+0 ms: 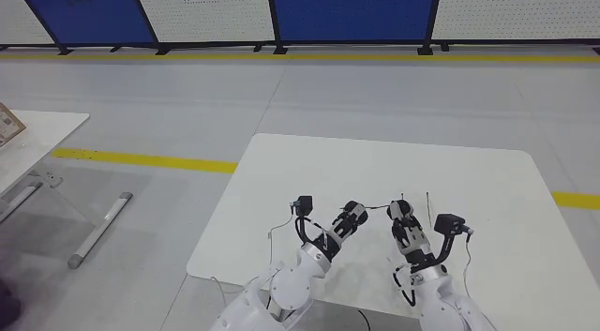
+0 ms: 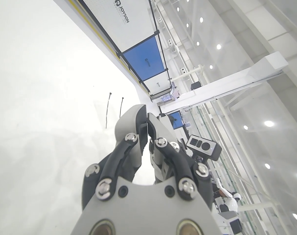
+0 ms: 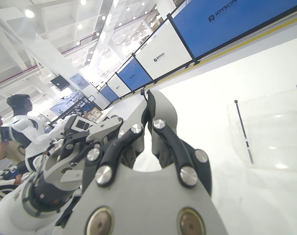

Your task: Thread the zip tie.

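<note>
A thin black zip tie (image 1: 376, 206) stretches between my two grippers above the near middle of the white table (image 1: 394, 162). My left gripper (image 1: 354, 213) (image 2: 146, 123) is shut, with one end of the tie pinched between its pads. My right gripper (image 1: 401, 209) (image 3: 148, 103) is shut on the other end, and the tie's small square head (image 3: 143, 91) sticks out past its fingertips. The two grippers face each other, a short gap apart.
Two loose zip ties (image 2: 108, 110) (image 2: 121, 106) lie on the table beyond the right gripper; one of them (image 3: 241, 123) rests in a clear plastic tray (image 3: 273, 147). The table's front edge runs close under the arms. A second table (image 1: 37, 134) stands off to the left.
</note>
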Controlling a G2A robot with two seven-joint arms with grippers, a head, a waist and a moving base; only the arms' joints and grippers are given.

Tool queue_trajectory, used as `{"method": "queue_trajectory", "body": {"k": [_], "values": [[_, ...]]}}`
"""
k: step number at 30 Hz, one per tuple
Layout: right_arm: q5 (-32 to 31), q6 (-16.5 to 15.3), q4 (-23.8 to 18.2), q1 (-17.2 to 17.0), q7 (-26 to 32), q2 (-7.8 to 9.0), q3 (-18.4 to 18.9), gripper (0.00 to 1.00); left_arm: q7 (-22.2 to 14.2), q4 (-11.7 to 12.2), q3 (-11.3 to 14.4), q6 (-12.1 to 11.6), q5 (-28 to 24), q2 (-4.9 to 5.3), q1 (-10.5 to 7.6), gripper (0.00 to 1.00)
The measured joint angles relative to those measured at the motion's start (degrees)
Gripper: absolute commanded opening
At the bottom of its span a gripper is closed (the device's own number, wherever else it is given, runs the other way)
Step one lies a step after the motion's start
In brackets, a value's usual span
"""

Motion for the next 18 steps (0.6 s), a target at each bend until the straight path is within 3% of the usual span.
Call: {"method": "queue_trajectory", "body": {"k": [7, 8, 10, 15, 18], "values": [[-0.2, 0.1, -0.2, -0.2, 0.0, -0.01, -0.1, 0.00, -0.3, 0.0, -0.2, -0.3, 0.1, 0.04, 0.23, 0.00], [-0.2, 0.2, -0.2, -0.2, 0.1, -0.01, -0.1, 0.22, -0.4, 0.0, -0.2, -0.3, 0.1, 0.04, 0.26, 0.00], [-0.1, 0.3, -0.3, -0.2, 0.2, -0.02, -0.1, 0.40, -0.4, -0.1, -0.3, -0.4, 0.0, 0.05, 0.32, 0.00], [0.1, 0.6, -1.1, -0.6, 0.0, 0.00, 0.1, 0.55, -0.1, -0.4, -0.4, -0.5, -0.6, 0.01, 0.45, 0.00], [-0.1, 0.7, -1.4, -0.9, -0.4, 0.03, 0.3, 0.56, 0.2, -0.7, -0.6, -0.7, -1.3, -0.05, 0.54, 0.00]]}}
